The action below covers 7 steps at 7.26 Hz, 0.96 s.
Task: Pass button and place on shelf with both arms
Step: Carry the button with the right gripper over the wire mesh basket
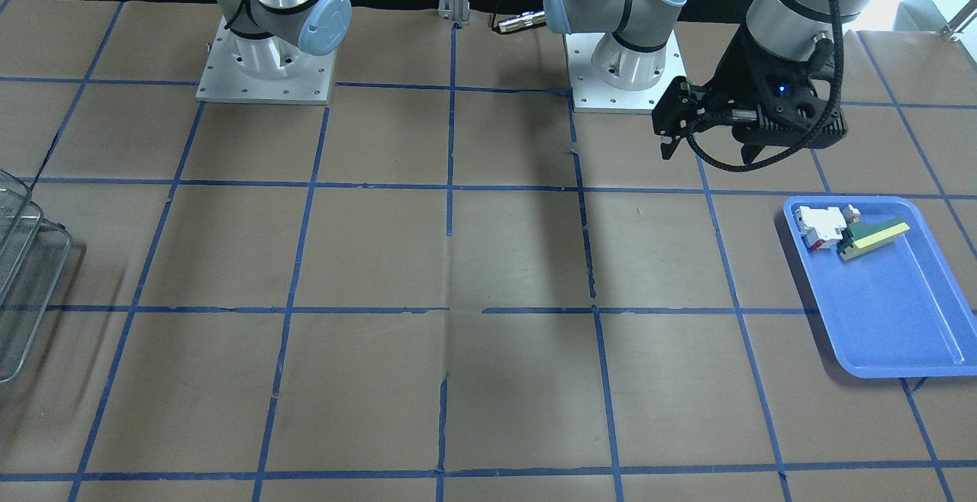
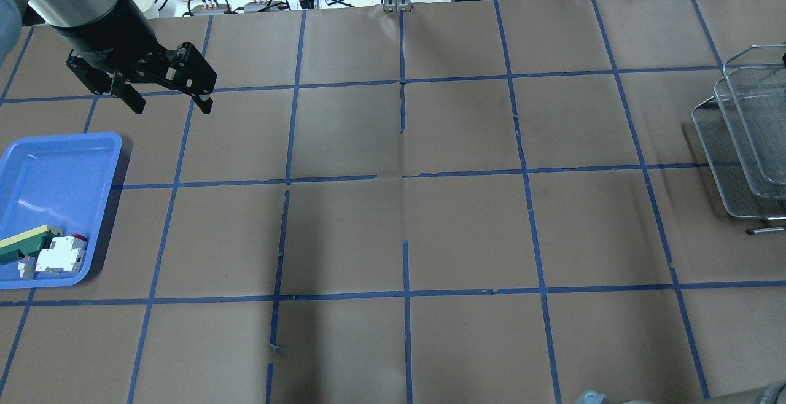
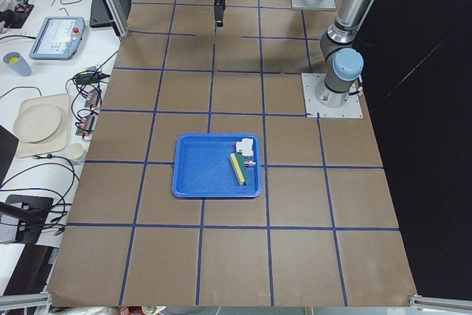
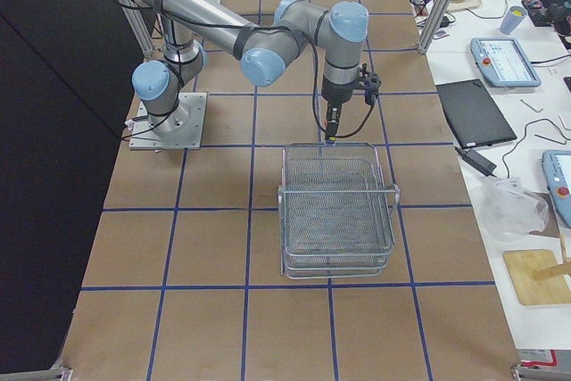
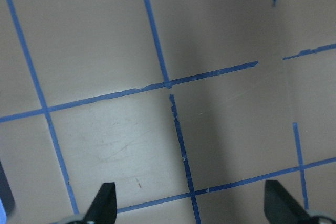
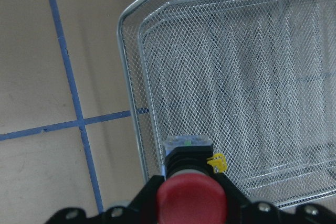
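Observation:
My right gripper (image 6: 191, 188) is shut on the button (image 6: 189, 156), with its red mushroom head (image 6: 191, 199) toward the camera and its black body and clear base pointing down. The button hangs over the near rim of the silver wire-mesh shelf (image 6: 236, 77). In the exterior right view the right gripper (image 4: 332, 118) sits just above the shelf's (image 4: 337, 211) edge nearest the robot. My left gripper (image 2: 169, 106) is open and empty, above the table past the blue tray; it also shows in the front view (image 1: 706, 147) and the left wrist view (image 5: 191, 205).
A blue tray (image 1: 901, 334) at the robot's left holds a white-and-red block (image 1: 820, 227) and a green-and-yellow wedge (image 1: 874, 236). The shelf (image 2: 743, 140) stands at the table's right end. The arm bases (image 1: 263, 67) stand at the robot's edge.

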{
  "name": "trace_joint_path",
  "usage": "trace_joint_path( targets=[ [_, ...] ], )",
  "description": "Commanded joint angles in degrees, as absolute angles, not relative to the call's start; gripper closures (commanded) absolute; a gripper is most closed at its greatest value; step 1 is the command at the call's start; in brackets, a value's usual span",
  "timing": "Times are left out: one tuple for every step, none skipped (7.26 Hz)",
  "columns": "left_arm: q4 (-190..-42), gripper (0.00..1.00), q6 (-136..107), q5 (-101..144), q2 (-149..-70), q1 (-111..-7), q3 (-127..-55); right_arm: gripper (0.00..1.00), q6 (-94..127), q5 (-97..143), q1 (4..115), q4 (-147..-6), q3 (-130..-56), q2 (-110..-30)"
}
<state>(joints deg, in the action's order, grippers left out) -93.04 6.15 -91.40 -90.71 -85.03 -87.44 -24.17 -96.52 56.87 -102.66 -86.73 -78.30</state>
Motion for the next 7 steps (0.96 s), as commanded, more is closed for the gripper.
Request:
trace_joint_path(
  targets=[
    [-93.95,0.0,2.28,-92.82,-89.92,-85.87,-87.36,0.82,-23.74,-96.07,55.64,-103.45,-87.01,-76.73],
    [-93.96,0.0,2.29,-92.38,-88.61,-85.96,-87.62,0.74,-23.73,-96.06,55.55,-103.53,-86.23,-75.25],
    [-94.04,0.0,2.29,-92.46,-87.9,-85.52,-87.8,0.55,-23.21,-96.24,55.29,-104.41,-86.13,-73.58],
    [-95.0,0.0,2.37,-92.37,-87.98,-85.95,-87.98,0.46,-23.2,-96.24,54.33,-104.33,-86.13,-73.39],
    [-95.18,0.0,2.37,-91.76,-87.54,-86.13,-89.02,0.33,-23.29,-96.15,53.97,-104.15,-86.13,-73.13],
    [-95.1,0.0,2.98,-91.67,-87.02,-86.13,-89.38,0.06,-23.29,-96.07,53.96,-104.24,-86.13,-73.13],
    [-95.1,0.0,2.99,-91.67,-87.01,-86.13,-89.56,0.0,-23.2,-96.76,53.96,-103.11,-86.13,-73.73]
  ],
)
